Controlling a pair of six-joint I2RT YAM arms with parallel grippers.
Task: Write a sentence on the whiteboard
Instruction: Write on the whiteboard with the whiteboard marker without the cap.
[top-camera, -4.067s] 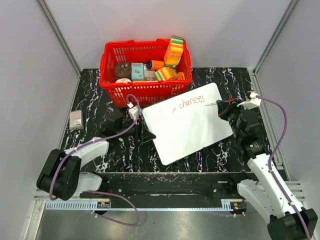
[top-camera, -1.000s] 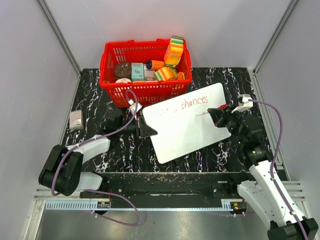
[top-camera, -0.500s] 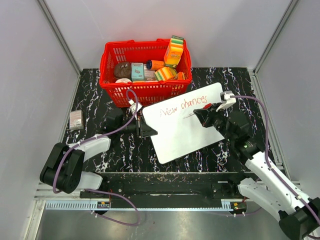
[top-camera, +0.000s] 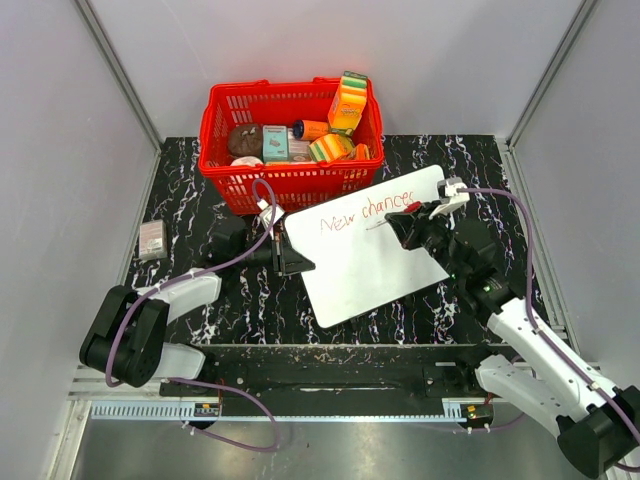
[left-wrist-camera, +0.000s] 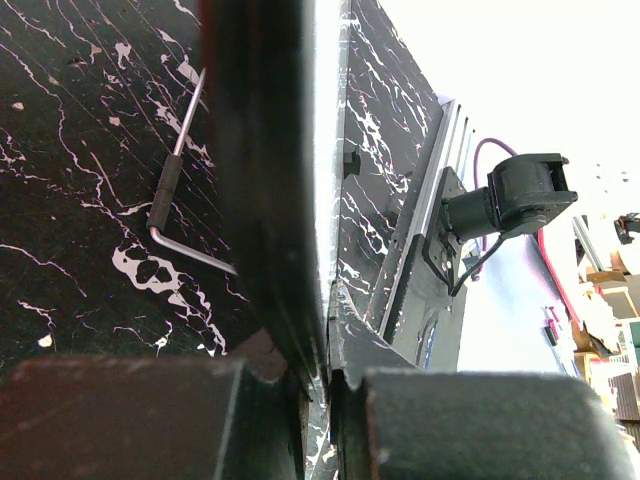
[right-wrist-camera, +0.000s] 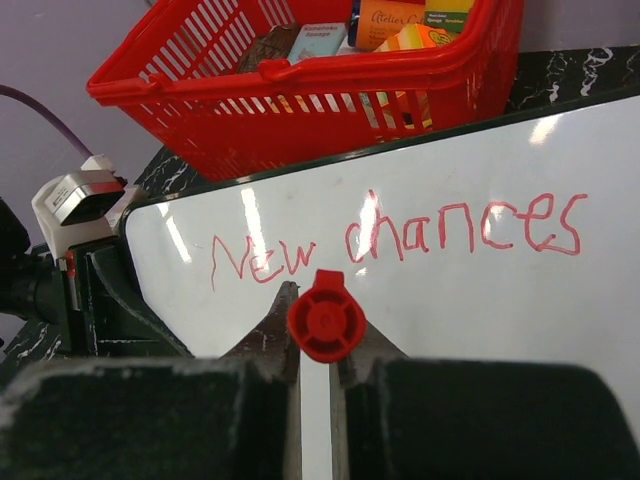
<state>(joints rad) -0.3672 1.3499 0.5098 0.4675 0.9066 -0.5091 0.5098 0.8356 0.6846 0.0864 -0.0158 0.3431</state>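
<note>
- left claw (top-camera: 292, 262) clenched on whiteboard (top-camera: 370, 275), at its left edge
- right claw (top-camera: 405, 222) grasping red marker (right-wrist-camera: 325, 322) over the board
- sentence (right-wrist-camera: 395, 238) reads "New chances", red ink

Lab cell, grey panel walls (top-camera: 60, 120), aluminium frame (top-camera: 120, 72)
</note>
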